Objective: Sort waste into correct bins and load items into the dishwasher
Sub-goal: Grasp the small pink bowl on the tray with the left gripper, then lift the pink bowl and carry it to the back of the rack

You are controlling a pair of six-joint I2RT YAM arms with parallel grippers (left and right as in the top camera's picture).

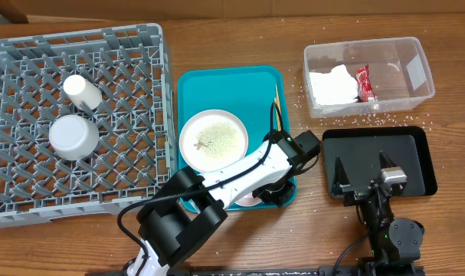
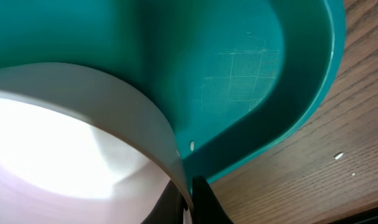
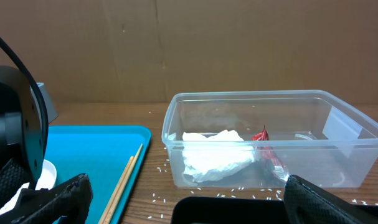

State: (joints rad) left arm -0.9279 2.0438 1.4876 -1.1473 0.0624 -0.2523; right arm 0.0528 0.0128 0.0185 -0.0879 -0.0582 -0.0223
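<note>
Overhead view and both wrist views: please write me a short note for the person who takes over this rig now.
Left gripper: jaws shut on the rim of the small bowl, in the teal tray.
Right gripper: open, above the black tray.
Done: cup and bowl in the rack; napkin and red wrapper in the clear tub.
To do: load the small bowl and the large plate carrying rice; clear loose rice grains from the table.
</note>
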